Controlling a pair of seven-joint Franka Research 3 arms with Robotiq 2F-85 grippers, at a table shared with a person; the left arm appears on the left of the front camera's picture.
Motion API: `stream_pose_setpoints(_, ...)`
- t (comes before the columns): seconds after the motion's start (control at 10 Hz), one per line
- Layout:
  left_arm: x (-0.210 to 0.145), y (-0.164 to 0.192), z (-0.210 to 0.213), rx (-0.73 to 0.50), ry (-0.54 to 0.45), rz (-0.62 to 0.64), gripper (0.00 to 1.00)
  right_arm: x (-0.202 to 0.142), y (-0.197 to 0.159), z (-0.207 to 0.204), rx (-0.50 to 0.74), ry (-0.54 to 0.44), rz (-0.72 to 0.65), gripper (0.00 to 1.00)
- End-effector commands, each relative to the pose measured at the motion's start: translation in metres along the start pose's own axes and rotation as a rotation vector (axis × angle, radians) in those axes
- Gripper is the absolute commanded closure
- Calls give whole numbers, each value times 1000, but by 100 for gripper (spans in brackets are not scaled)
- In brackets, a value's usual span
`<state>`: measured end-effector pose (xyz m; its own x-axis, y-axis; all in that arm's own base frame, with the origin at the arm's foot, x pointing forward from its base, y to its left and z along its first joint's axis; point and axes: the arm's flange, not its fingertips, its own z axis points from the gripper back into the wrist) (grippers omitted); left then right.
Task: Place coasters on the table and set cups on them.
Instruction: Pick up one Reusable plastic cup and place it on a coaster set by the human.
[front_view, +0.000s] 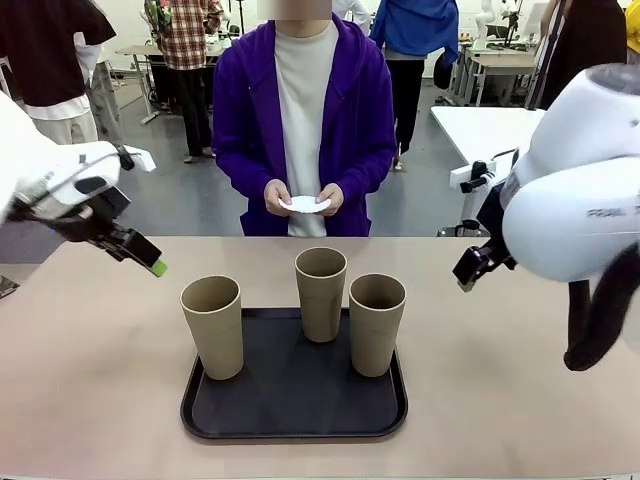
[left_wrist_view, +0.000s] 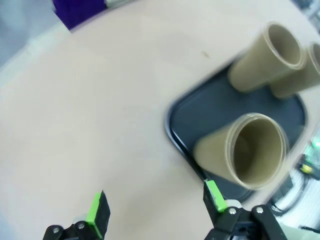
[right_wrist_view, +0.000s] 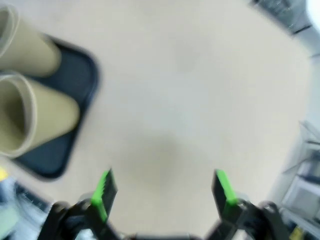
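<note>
Both claws are released and hold nothing: the left claw (left_wrist_view: 156, 205) hangs over the bare table (front_view: 90, 400) with the cups (left_wrist_view: 250, 155) near and ahead of it, while the right claw (right_wrist_view: 165, 192) has them off to its side. I think wide jaws may knock a neighbour over, because the tall cups stand close together on the tray (front_view: 295, 432) between the claws. A cup moved now would also meet bare table, since the coasters (front_view: 305, 204) are in the person's hands (front_view: 277, 196), far beyond both claws. I count three cups, one tray, and one white pile of coasters whose number I cannot tell.
</note>
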<state>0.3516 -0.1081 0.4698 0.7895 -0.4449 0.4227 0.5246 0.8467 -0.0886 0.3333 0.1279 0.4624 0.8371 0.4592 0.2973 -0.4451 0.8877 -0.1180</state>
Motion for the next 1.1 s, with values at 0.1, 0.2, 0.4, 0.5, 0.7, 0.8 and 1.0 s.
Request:
stream_pose_setpoints(0.1,-59,-31,59,-10,168,80,0,-57,65,57,88,70,12,0)
stream_pose_setpoints(0.2,-75,-43,64,-1,219,70,0,-77,80,52,116,96,22,0)
stream_pose_setpoints(0.4,-48,-29,63,-29,179,53,0,-48,67,68,93,86,42,0)
stream_pose_setpoints(0.5,-48,-29,63,-29,179,53,0,-48,67,68,93,86,42,0)
stream_pose_setpoints(0.7,-55,-39,73,-13,196,35,0,-56,77,73,77,104,60,0)
stream_pose_setpoints(0.8,-58,-12,82,-266,105,134,0,-74,36,71,351,1,-168,0)
stream_pose_setpoints(1.0,-73,32,89,-757,-19,300,0,-117,-26,63,803,-169,-472,0)
